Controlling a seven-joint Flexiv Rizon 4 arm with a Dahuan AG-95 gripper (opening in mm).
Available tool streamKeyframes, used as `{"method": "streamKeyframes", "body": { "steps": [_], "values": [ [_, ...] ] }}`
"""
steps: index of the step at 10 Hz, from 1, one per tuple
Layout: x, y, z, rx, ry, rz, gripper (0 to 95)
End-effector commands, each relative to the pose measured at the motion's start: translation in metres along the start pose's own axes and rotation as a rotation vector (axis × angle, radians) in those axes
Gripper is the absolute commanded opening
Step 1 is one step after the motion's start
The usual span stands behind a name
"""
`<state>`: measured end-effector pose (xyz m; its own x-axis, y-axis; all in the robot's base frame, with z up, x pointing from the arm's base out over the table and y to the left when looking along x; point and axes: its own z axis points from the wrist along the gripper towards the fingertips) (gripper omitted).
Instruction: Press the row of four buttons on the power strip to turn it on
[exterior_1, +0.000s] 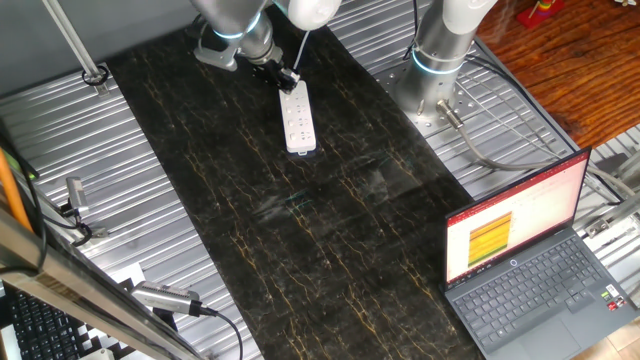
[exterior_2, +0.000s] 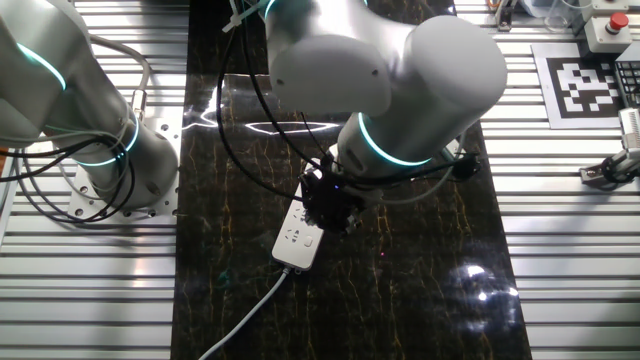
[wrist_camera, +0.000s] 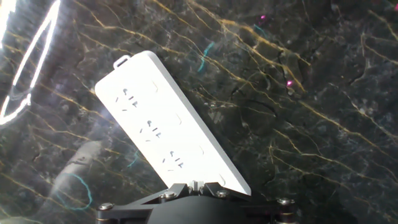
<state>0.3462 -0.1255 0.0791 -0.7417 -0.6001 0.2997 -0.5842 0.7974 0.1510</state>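
The white power strip (exterior_1: 299, 119) lies flat on the dark marbled tabletop (exterior_1: 300, 260), in the upper middle of one fixed view, its long side running up and down the frame. The end effector (exterior_1: 284, 77) sits over the strip's upper end there; in the other fixed view it (exterior_2: 330, 208) covers the strip's (exterior_2: 297, 240) far end, and the thin white cord (exterior_2: 245, 320) trails toward the lower left. The fingers are together. An open laptop (exterior_1: 530, 265) stands at lower right.
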Motion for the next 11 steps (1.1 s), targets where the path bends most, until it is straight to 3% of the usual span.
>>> {"method": "streamKeyframes", "body": {
  "steps": [1,4,6,8,11],
  "values": [
    [0.0015,-0.0005,-0.0016,-0.004,0.001,0.004,0.0],
    [0.0016,-0.0006,-0.0018,-0.017,-0.023,-0.007,0.0],
    [0.0016,-0.0006,-0.0018,0.005,-0.002,0.003,0.0],
    [0.0016,-0.0006,-0.0018,0.041,0.04,0.023,0.0],
    [0.0016,-0.0006,-0.0018,0.027,0.062,0.039,0.0]
  ]
}}
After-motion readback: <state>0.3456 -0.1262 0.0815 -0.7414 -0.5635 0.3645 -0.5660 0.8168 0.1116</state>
